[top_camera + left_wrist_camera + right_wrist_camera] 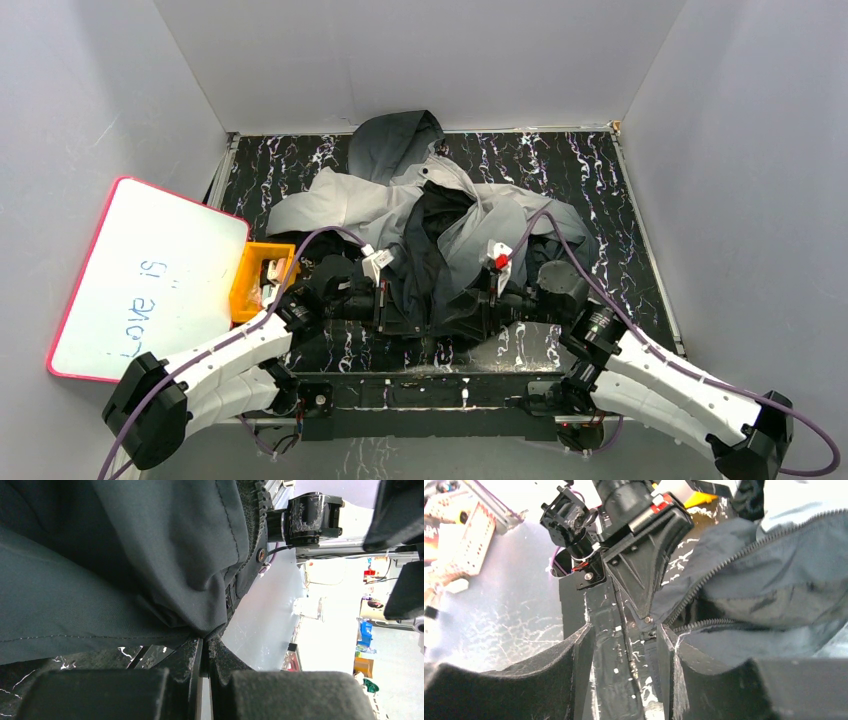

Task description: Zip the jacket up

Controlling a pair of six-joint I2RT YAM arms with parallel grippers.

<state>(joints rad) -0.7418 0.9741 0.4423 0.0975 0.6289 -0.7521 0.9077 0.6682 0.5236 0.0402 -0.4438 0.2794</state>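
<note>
The jacket (400, 210) lies crumpled and open on the table, hood at the far side, light grey above and dark near the hem. My left gripper (405, 318) is at the near hem; in the left wrist view it (205, 645) is shut on a fold of the dark jacket fabric (125, 555). My right gripper (462, 312) faces it from the right. In the right wrist view it (624, 630) is open. The zipper slider (651, 632) sits beside its right finger, and a thin dark line (626, 650) runs between the fingers. The open zipper teeth (724, 562) run up to the right.
A pink-edged whiteboard (150, 280) leans at the left, with an orange box (262, 278) beside it. The black marbled table (600, 180) is enclosed by white walls. The left gripper body (644, 550) is close in front of the right fingers.
</note>
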